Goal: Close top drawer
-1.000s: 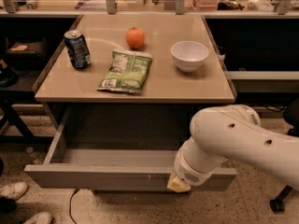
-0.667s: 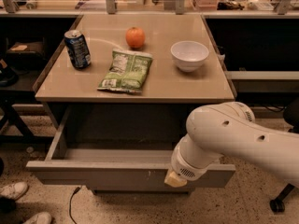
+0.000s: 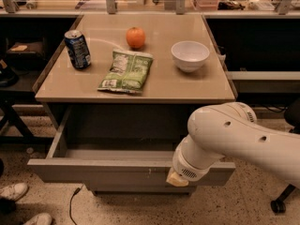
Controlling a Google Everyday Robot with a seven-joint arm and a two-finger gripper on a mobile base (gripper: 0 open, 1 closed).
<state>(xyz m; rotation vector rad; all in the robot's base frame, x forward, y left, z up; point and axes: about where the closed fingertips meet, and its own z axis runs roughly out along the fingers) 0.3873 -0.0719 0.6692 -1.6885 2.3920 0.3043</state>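
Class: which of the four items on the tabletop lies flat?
The green chip bag, flat between the upright soda can and white bowl, near the orange. The gripper is at the open top drawer's front.

My gripper [image 3: 177, 178] is at the front panel of the drawer [image 3: 103, 170], right of its middle, and the arm [image 3: 243, 135] comes to it from the right. The drawer stands pulled out under the table [image 3: 197, 86], so its inside lies just behind the gripper. On the table, above and behind the gripper, stands the bowl [image 3: 190, 55]. To the gripper's left and further back lies the bag [image 3: 126, 71], with the orange [image 3: 135, 37] behind it. The can [image 3: 77, 49] stands further left, near the table's left edge. On the floor, left of the gripper, lie a cable [image 3: 72, 205] and two shoes [image 3: 14, 191].
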